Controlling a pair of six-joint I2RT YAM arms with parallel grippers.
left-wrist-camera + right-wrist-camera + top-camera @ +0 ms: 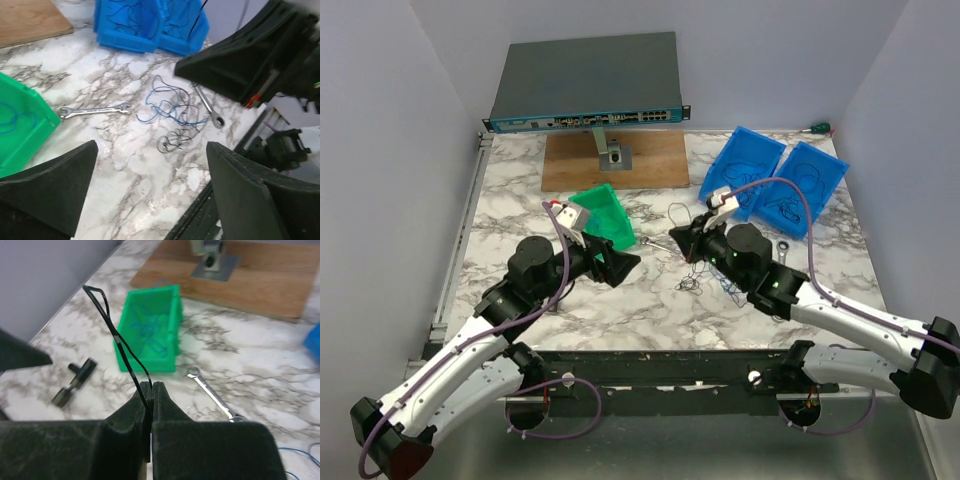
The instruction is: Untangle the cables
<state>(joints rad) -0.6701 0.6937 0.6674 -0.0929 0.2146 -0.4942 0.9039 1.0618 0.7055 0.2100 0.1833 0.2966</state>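
My right tool (151, 390) clamps one black cable (120, 342), raised to tease it free, I think; left tool (151, 155) sits wide open facing the tangled cables (172, 112) on the counter (100, 70).

Table (520, 190): white top veined in grey marble pattern, metal rail (460, 230) along its left edge
Walls: plain pale grey back wall (740, 25), left wall (380, 140) and right wall (910, 110), closing three sides
Wooden board (570, 160) flat at the far side; dark network switch (585, 75) with blue front beyond it
Light: even, soft
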